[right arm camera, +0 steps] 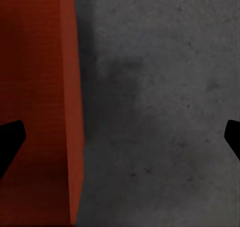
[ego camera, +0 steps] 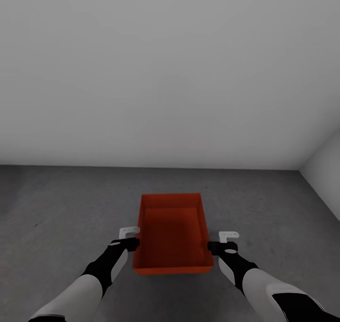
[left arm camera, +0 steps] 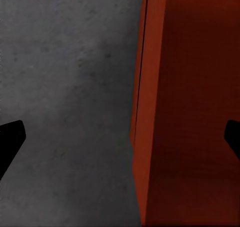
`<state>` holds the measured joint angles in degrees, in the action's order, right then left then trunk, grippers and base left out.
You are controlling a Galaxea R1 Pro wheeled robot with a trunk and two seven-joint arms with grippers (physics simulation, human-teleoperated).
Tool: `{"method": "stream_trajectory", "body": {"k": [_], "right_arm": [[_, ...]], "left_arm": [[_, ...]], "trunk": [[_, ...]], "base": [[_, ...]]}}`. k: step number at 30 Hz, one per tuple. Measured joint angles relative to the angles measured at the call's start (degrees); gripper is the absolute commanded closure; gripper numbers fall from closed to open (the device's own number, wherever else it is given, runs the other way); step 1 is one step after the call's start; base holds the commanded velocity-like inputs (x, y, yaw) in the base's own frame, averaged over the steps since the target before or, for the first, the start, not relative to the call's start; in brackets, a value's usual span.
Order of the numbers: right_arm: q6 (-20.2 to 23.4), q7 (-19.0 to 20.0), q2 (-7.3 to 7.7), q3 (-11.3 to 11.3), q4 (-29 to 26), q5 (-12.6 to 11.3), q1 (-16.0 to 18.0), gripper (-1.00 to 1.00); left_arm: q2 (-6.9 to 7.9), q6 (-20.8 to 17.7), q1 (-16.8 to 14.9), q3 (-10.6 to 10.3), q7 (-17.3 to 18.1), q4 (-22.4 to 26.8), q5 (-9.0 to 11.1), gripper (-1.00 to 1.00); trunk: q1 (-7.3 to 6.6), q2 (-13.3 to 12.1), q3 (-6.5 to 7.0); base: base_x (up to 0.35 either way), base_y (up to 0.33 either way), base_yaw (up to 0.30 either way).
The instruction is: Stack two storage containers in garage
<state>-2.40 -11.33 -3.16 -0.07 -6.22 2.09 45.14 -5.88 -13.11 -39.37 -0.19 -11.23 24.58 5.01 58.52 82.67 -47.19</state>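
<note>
Black fingers [left arm camera: 11,139] are being held spread astride each long rim of the orange-red rectangular plastic container [ego camera: 172,232], low in the frame's centre over the grey concrete floor [ego camera: 56,204]; left gripper [ego camera: 133,240] and right gripper [ego camera: 213,245] are being reached forward, open-jawed. No writing is being shown.

both arms forward, fingers [left arm camera: 11,139] spread wide

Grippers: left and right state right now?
Left gripper: open, fingers straddling the orange container's left wall.
Right gripper: open, straddling its right wall.
</note>
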Motion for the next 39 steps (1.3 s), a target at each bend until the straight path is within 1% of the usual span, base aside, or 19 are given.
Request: {"method": "stream_trajectory", "body": {"k": [19, 31, 39], "right_arm": [[-0.04, 0.04, 0.12, 0.00, -0.17, 0.02, 0.00, -1.00], [-0.16, 0.11, 0.73, 0.00, -0.18, -0.01, 0.00, -1.00], [-0.19, 0.14, 0.74, 0.18, -0.18, 0.31, 0.00, -1.00]], "left_arm": [[0.08, 0.02, 0.00, -0.03, 0.04, 0.09, 0.00, -1.00], [0.16, 0.11, 0.00, -0.03, -0.01, 0.09, 0.00, -1.00], [0.17, 0.11, 0.00, -0.03, -0.02, 0.09, -0.01, -1.00]], "trunk": [[-4.17, -7.62, 3.41], [-6.81, -12.44, 5.57], [-8.57, -15.65, 7.00]], "base": [[0.000, 0.000, 0.000], [0.000, 0.000, 0.000], [0.000, 0.000, 0.000]]}}
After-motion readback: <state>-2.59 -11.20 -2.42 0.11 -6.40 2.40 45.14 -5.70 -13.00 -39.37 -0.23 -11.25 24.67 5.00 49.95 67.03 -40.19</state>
